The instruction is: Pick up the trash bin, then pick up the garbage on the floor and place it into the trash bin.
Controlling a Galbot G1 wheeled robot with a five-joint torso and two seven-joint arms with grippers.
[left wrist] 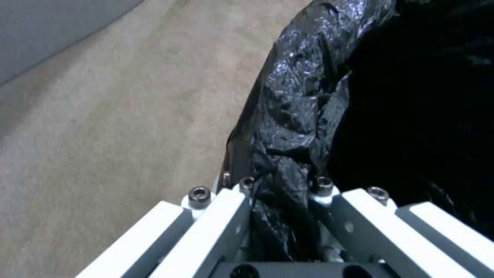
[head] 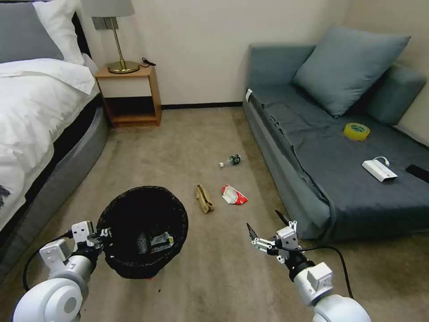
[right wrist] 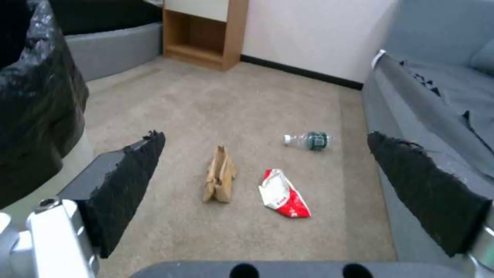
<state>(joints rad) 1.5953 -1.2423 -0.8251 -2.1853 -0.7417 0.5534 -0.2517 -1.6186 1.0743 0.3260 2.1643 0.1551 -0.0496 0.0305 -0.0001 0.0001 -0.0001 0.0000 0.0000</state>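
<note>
The left end effector gripped the trash bin rim above the carpet. The right end effector hovered open nearer the red-and-white wrapper than the bottle, whose green label was unreadable.

Left gripper's fingers cut off by frame edge; bin's base hidden.
</note>
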